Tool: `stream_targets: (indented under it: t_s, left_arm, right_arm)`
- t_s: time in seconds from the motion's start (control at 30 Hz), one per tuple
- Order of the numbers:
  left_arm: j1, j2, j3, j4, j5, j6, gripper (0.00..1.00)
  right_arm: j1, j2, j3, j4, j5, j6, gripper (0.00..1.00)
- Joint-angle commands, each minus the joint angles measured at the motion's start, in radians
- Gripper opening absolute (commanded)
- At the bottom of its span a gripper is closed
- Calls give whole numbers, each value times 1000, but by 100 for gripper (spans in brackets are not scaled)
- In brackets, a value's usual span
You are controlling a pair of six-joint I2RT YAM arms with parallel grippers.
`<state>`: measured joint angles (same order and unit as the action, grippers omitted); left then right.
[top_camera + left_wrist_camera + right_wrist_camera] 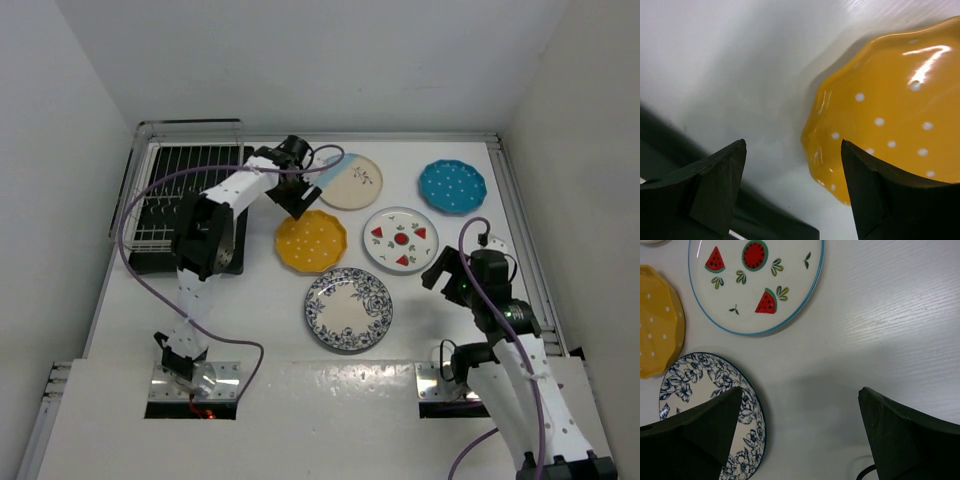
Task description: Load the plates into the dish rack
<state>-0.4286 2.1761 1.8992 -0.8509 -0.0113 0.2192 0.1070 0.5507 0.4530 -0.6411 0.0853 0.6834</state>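
Five plates lie flat on the white table: blue-and-cream (350, 182), teal dotted (452, 186), yellow scalloped (311, 241), white with red fruit (400, 239) and blue floral (348, 309). The wire dish rack (185, 200) stands at the back left with no plates in it. My left gripper (302, 206) hangs open over the far-left rim of the yellow plate (890, 110). In the left wrist view that rim lies between the fingers, nearer the right one (794, 145). My right gripper (445, 275) is open over bare table, to the right of the floral plate (705, 390).
The rack's black tray (765, 220) runs just to the left of my left fingers. White walls close the table on three sides. The fruit plate (757, 280) and the yellow plate (660, 320) show ahead of my right gripper (800, 395).
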Motion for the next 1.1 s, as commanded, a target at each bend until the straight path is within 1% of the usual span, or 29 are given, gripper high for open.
stream_targets:
  t_s: [0.0, 0.1, 0.13, 0.2, 0.23, 0.33, 0.37, 0.4, 0.43, 0.53, 0.57, 0.6, 0.63, 0.67, 0.77, 0.83, 0.9, 0.93, 0.97, 1.0, 1.07]
  left_arm:
    - [20, 54, 15, 16, -46, -35, 81]
    - [47, 111, 15, 26, -3, -46, 81]
    - [60, 123, 15, 26, 40, -46, 81]
    - [70, 133, -12, 15, 91, -46, 77]
    - [70, 133, -25, 15, 149, -46, 72]
    - [79, 91, -93, 6, 217, -35, 58]
    - [79, 91, -107, -5, 261, -21, 49]
    - [79, 82, -118, -20, 281, -12, 44]
    - [88, 82, -130, -30, 313, -12, 36]
    - [88, 94, -141, -56, 338, 9, 29]
    - [88, 108, -141, -66, 338, 9, 25]
    - [88, 117, -141, -66, 338, 9, 20]
    - [88, 129, -132, -66, 347, 9, 6]
    - [88, 129, -132, -66, 347, 9, 0]
    - [109, 129, -62, -66, 347, -12, 0]
    - [120, 97, -26, -66, 347, -49, 0]
    - [120, 35, 29, -66, 347, -69, 0]
    - [129, -20, 44, -66, 332, -87, 0]
    - [129, -21, 58, -66, 321, -87, 0]
    - [129, -86, 67, -50, 306, -98, 0]
    - [120, -156, 67, -13, 248, -107, 0]
  right_arm:
    - [-1, 20, 29, 66, -19, 22, 99]
    - [2, 38, 27, 77, -33, 27, 99]
    - [-3, 40, 24, 80, -35, 27, 99]
    - [-1, 49, 27, 83, -42, 31, 99]
    - [-4, 55, 32, 81, -45, 30, 99]
    - [-1, 57, 42, 69, -39, 31, 99]
    - [-1, 55, 44, 66, -35, 25, 99]
    - [-1, 48, 46, 64, -27, 21, 99]
    - [-1, 45, 49, 64, -19, 21, 99]
    - [-1, 28, 53, 60, 1, 15, 99]
    - [-1, 25, 53, 60, 4, 16, 99]
    - [0, 23, 56, 57, 7, 15, 99]
    - [-1, 20, 56, 55, 13, 12, 99]
    - [-1, 15, 59, 54, 14, 10, 99]
    - [-1, 12, 70, 44, 22, 2, 99]
    - [-1, 9, 72, 38, 33, -5, 99]
    - [-3, 5, 75, 37, 39, -10, 99]
    - [0, 3, 73, 35, 44, -15, 99]
    - [-1, 2, 73, 38, 50, -15, 99]
    - [-1, 2, 73, 40, 50, -9, 99]
    - [-1, -3, 75, 43, 57, -10, 99]
